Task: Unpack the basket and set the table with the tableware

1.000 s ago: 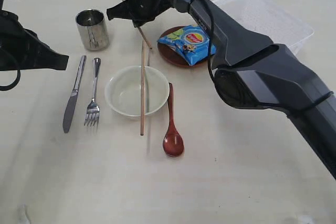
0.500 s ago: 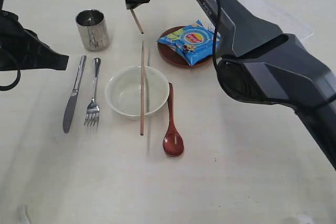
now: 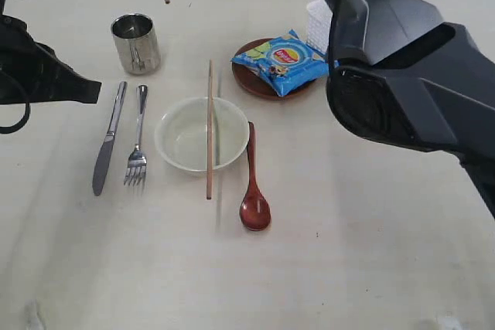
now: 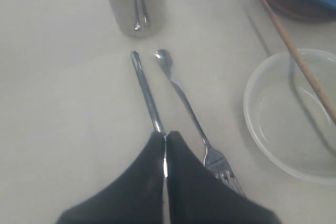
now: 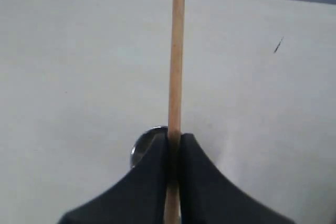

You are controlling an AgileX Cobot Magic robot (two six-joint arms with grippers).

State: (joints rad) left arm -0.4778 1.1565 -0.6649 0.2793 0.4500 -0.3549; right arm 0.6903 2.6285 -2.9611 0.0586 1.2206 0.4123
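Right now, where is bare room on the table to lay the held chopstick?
The table is bare beyond the fork tines and spoon head; a smaller patch lies between cup and plate. Crowded from knife to spoon.

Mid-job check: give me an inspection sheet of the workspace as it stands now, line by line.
Surface: pale wooden table, no spills seen.
Job's things: cup, knife, fork and spoon laid out; one chopstick lies across the bowl; plate sits under the packet; basket mostly hidden behind the right arm.
Clutter: blue crisp packet on the plate.
Claws: right claw shut on the second chopstick, held above the table; left claw shut, empty, over the knife.
Cables: black cable runs along the right arm.
Surroundings: nothing seen.
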